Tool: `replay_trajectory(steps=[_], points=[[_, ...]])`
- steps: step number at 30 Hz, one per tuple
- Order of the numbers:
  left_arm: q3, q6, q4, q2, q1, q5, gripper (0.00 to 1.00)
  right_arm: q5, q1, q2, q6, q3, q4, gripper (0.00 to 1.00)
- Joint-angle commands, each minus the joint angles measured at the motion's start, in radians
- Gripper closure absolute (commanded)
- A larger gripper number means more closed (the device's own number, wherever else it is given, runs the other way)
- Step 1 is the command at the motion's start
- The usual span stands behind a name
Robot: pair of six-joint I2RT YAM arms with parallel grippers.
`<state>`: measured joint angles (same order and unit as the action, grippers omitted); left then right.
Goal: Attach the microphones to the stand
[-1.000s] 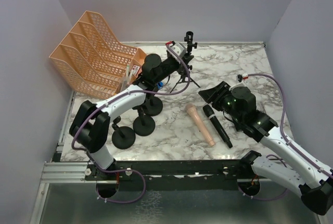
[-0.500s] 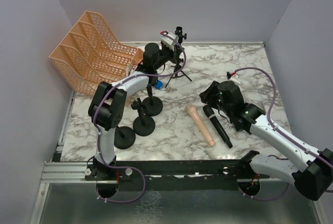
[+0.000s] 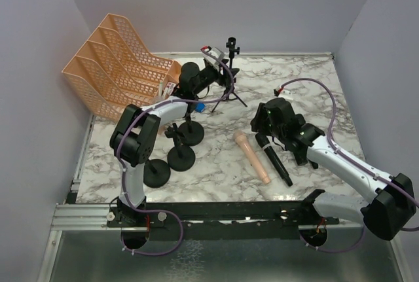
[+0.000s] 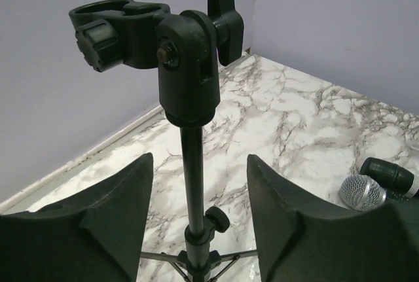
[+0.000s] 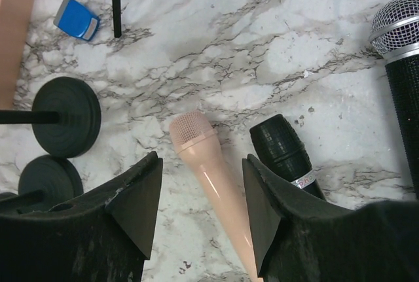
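Left pincer point(image 4: 200, 177) stood released astride the pole of the tripod stand point(image 4: 191, 158) without touching it, while the right pincer point(image 5: 201, 164) hung released above the pink microphone point(image 5: 216, 180) beside a black microphone point(image 5: 285, 148).

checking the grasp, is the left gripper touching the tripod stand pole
Apart. The left wrist view shows the tripod stand pole between the left gripper's fingers, marble table showing on both sides.
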<state>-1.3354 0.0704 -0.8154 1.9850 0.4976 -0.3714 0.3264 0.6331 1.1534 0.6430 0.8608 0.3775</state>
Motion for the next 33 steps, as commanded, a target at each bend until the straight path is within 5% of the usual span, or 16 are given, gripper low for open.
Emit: replay_trajectory(steps=[1, 12, 19, 33], points=[[0.054, -0.001, -0.027, -0.086, -0.001, 0.025, 0.38, -0.006, -0.001, 0.016, -0.094, 0.028, 0.04, 0.43], [0.237, 0.126, 0.005, -0.357, -0.015, 0.112, 0.23, 0.081, -0.003, 0.14, -0.109, 0.058, 0.137, 0.4], [0.245, 0.2, 0.092, -0.483, -0.016, 0.074, 0.22, 0.079, -0.008, 0.244, -0.104, 0.05, 0.169, 0.4], [0.207, 0.291, 0.771, -0.787, -0.017, 0.185, 0.19, 0.004, -0.057, 0.322, -0.148, -0.035, 0.187, 0.39]])
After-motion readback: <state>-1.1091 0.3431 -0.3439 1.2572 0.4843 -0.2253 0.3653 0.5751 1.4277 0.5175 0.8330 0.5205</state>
